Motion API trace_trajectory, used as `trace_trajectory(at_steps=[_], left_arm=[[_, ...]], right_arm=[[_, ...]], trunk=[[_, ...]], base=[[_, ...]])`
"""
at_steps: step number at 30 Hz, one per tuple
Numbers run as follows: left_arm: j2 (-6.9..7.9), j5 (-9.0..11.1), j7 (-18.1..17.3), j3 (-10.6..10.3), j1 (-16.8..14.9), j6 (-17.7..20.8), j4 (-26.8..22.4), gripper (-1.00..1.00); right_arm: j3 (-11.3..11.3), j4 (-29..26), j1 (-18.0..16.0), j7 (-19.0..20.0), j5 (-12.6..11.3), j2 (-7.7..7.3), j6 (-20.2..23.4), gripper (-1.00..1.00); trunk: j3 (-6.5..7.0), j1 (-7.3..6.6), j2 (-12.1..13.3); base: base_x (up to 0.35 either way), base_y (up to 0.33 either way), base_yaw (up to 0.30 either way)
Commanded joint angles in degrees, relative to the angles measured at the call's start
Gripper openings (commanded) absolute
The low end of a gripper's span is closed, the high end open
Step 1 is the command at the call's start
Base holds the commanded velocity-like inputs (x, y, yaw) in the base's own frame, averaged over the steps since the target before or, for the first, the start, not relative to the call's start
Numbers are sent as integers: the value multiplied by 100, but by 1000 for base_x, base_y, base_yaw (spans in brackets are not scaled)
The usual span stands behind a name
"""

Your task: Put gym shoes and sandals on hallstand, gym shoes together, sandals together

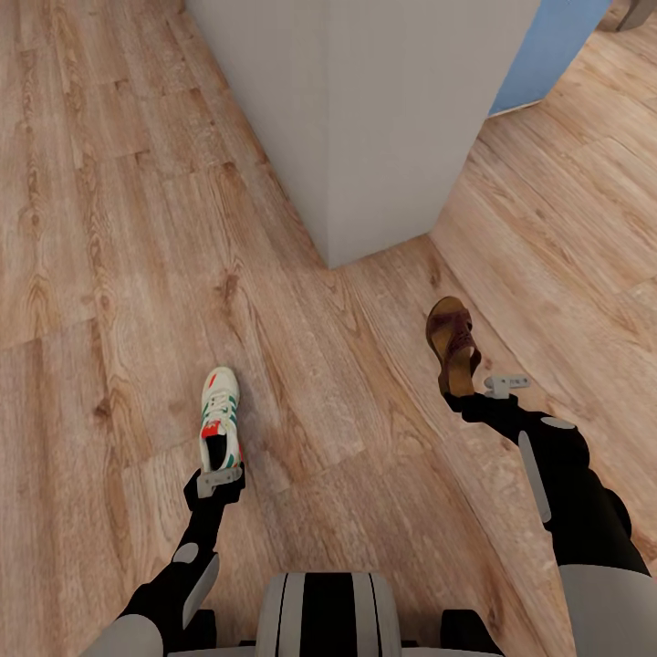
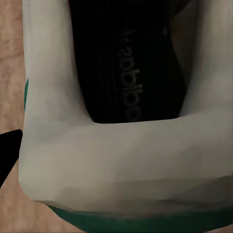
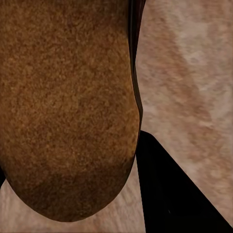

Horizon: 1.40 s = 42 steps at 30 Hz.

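Observation:
One white gym shoe [image 1: 220, 420] with green stripes and red-orange accents is held by its heel in my left gripper [image 1: 219, 476], toe pointing away from me. The left wrist view is close on the gym shoe's white heel [image 2: 121, 160] and dark inside, with one black fingertip [image 2: 7, 150] beside it. A dark reddish-brown sandal [image 1: 453, 342] is gripped at its heel end by my right gripper [image 1: 467, 394]. Up close, the sandal's tan footbed [image 3: 68, 107] lies against a black finger [image 3: 170, 194]. Corridor floor [image 1: 109, 228] of light wood planks spreads beneath both. The hallstand is out of view.
A tall plain white-grey wall corner [image 1: 365, 119] juts toward me straight ahead, its edge reaching the floor near the middle. A blue panel [image 1: 547, 46] stands behind it at the upper right. Open plank floor runs along the left and right of the corner.

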Motion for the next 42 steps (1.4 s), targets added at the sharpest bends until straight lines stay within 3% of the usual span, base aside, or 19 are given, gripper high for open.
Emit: trace_trajectory(at_steps=[1,11,12,38,42], left_arm=[[2,58,10,-25,-2,-21,4,100],[2,58,10,-25,-2,-23,4,100],[2,58,10,-25,-2,-25,4,-100],[2,58,8,-25,-2,-30,-3,-100],[2,58,9,-27,-2,-25,-216,-100]], right_arm=[[-7,-6,-1,24,14,1,33,-100],[-4,-8,-3,24,16,1,33,-100],[-4,-5,-4,24,15,1,33,-100],[0,0,-1,24,22,1,33,-100],[3,0,-5,24,22,4,33,-100]], trunk=[[-3,-1,-1],[-3,-1,-1],[-3,-1,-1],[-3,-1,-1],[-3,-1,-1]], base=[[5,0,0],[1,0,0],[0,0,0],[0,0,0],[0,0,0]])
